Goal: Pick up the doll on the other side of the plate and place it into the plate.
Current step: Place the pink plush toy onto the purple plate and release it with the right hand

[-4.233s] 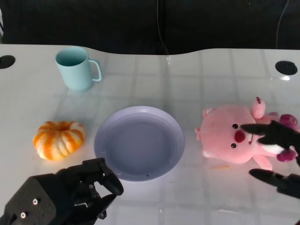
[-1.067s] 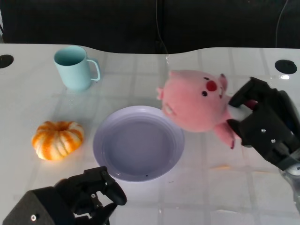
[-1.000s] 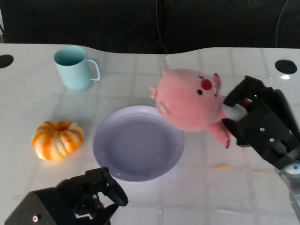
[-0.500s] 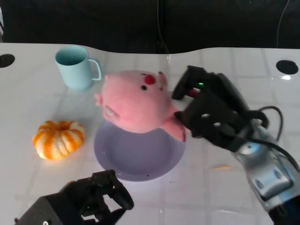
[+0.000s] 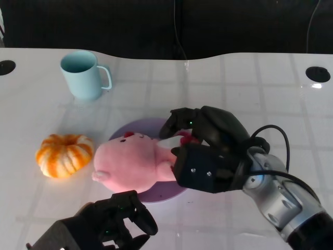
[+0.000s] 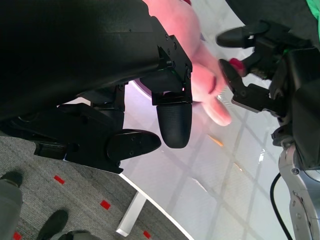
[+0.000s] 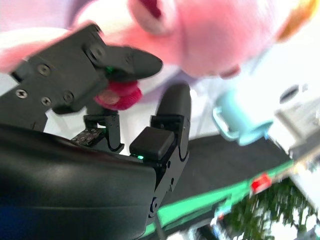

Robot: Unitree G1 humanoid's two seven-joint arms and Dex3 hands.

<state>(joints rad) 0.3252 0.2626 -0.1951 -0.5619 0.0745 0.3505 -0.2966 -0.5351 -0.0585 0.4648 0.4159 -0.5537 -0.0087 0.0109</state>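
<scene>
On the white table (image 5: 244, 83), the pink doll (image 5: 132, 164) lay across the lavender plate (image 5: 151, 126), covering most of it, with its head toward the orange pumpkin (image 5: 64, 154) and its body running back toward the right hand (image 5: 205, 151). That hand sat over the plate's right part, touching the doll's rear end; its fingers (image 5: 179, 117) curved around a dark pink part of the toy there, and the right wrist view showed that magenta piece (image 7: 117, 95) lying between the black fingertips, but the hand was opening to let go of the doll. The silver right forearm (image 5: 281, 200) ran off toward the lower right corner, with a black cable looping above it. The left hand (image 5: 112, 226) rested low at the near edge of the table, just in front of the plate, its fingers curled in with nothing in them; in the left wrist view, its fingers (image 6: 174, 117) hung close to the doll's pink body without gripping it. A light blue mug (image 5: 82, 74) stood upright well behind the pumpkin, handle to the right.
</scene>
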